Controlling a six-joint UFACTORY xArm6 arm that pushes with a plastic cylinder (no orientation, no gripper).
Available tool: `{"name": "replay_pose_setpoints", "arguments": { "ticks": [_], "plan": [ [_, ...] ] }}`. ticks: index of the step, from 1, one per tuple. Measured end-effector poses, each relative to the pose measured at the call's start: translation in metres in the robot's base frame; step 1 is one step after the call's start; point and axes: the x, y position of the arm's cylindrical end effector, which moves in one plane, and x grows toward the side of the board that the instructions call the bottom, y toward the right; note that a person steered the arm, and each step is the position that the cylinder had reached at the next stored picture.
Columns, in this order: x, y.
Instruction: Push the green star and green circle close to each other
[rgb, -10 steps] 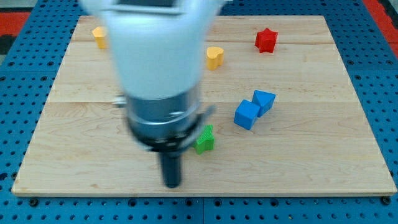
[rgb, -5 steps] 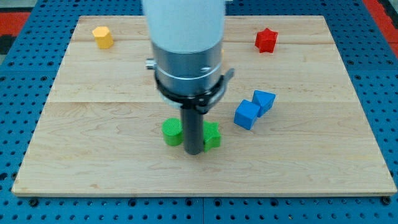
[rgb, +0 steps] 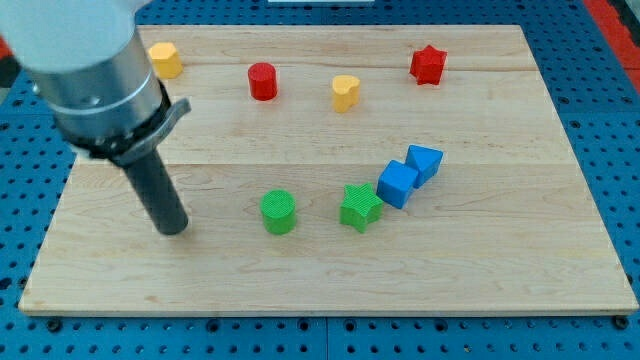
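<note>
Green circle (rgb: 279, 211), green star (rgb: 360, 207): likely light, rigid, slide easily on table (rgb: 500, 250). My tip (rgb: 175, 229) left of circle, apart; push circle's left face. No fingers on rig.

A pale wooden board (rgb: 520, 250) is lying on a blue pegboard (rgb: 620, 140). The dark tip (rgb: 174, 231) is showing a green circle (rgb: 278, 212) and green star (rgb: 360, 207) to its right, then two blue blocks (rgb: 397, 184) (rgb: 424, 162). Above it are sitting a yellow block (rgb: 165, 59), red cylinder (rgb: 262, 81), yellow heart (rgb: 345, 92) and red star (rgb: 427, 64).
</note>
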Motion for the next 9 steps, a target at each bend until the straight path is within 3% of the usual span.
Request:
{"name": "replay_pose_setpoints", "arguments": {
  "ticks": [3, 4, 8, 9],
  "plan": [
    [-0.031, 0.070],
    [-0.009, 0.083],
    [0.000, 0.109],
    [-0.036, 0.106]
  ]
}}
